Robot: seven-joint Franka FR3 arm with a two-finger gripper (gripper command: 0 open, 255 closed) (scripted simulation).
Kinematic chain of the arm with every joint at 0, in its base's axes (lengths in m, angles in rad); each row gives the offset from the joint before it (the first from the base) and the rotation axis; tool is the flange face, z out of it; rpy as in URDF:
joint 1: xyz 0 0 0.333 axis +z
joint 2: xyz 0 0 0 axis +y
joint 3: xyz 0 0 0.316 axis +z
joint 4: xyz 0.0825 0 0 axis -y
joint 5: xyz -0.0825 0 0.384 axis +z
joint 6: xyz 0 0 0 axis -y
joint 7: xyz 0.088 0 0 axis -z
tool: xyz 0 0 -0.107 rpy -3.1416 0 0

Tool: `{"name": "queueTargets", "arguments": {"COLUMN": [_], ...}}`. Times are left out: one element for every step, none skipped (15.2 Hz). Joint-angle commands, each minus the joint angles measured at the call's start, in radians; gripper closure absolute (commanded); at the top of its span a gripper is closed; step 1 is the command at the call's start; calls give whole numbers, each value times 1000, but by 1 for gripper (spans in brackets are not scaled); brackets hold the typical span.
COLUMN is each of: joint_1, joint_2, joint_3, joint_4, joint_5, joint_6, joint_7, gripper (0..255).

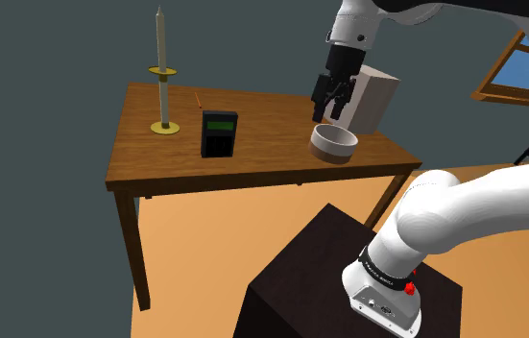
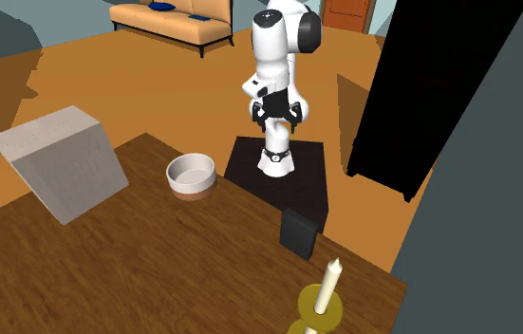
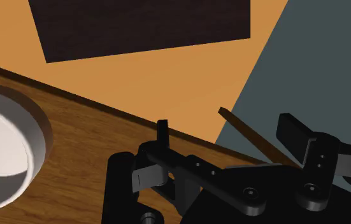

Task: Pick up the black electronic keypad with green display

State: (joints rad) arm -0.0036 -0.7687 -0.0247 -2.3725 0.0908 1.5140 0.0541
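Our fingers (image 3: 295, 132) gape empty near the bowl (image 1: 333, 142), so we should cross the counter (image 1: 272, 165) and straddle the upright keypad (image 1: 219, 132) across its thin sides.

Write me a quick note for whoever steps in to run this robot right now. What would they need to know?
Gripper: open and empty, hanging above and off to one side of the bowl.
Keypad: stands upright on the table, green display toward the shoulder camera, between the candle and the bowl, well apart from the gripper.
Done: nothing is grasped yet; the keypad is untouched.
Left: probably bring the gripper across to the keypad, away from the bowl and the pale box, then close on it and lift.
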Motion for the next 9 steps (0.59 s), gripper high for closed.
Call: {"name": "queueTargets", "arguments": {"joint_1": [0,8,16,24,32,40,47,55,62], "joint_2": [0,37,74,111,149,186,224,261,298], "joint_3": [0,-4,-8,-11,-14,-17,-18,-20,-21], "joint_4": [0,13,28,44,62,80,100,121,143], "joint_5": [0,-8,-15,-21,-28,-33,-38,-43,-47], "joint_6": [0,26,51,75,97,119,140,159,178], "joint_7": [0,-27,-54,-80,-106,-131,-156,-181,-205], "gripper": [0,0,0,0,0,0,0,0,0]}}
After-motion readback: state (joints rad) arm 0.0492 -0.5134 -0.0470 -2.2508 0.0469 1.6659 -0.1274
